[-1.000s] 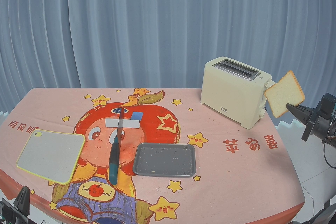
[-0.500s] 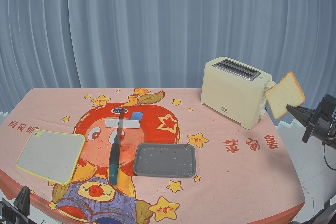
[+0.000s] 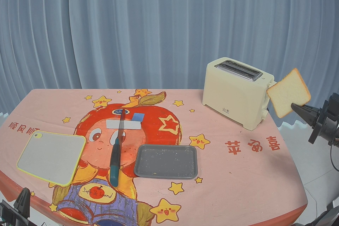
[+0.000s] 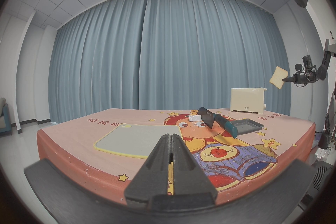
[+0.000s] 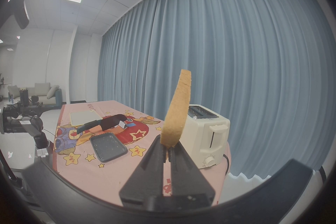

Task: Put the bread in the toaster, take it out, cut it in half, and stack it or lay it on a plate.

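A slice of bread [image 3: 289,93] hangs in the air just right of the cream toaster [image 3: 236,92], beyond the table's right edge. My right gripper [image 3: 293,107] is shut on its lower corner. In the right wrist view the bread [image 5: 177,109] stands on edge above the gripper [image 5: 169,146], with the toaster [image 5: 204,134] behind it. The toaster's two slots [image 3: 238,70] hold nothing. My left gripper [image 4: 170,140] is shut with nothing in it, low off the table's front left corner. The grey tray [image 3: 166,161], the knife [image 3: 116,152] and the cutting board [image 3: 51,157] lie on the table.
A white and blue card [image 3: 125,123] lies under the knife blade at the table's middle. The patterned tablecloth [image 3: 240,173] is bare between tray and toaster. A blue curtain [image 3: 159,18] hangs behind the table.
My right gripper has shifted slightly right and up with the bread, a little farther from the toaster's side. The left arm and the things on the table have stayed put.
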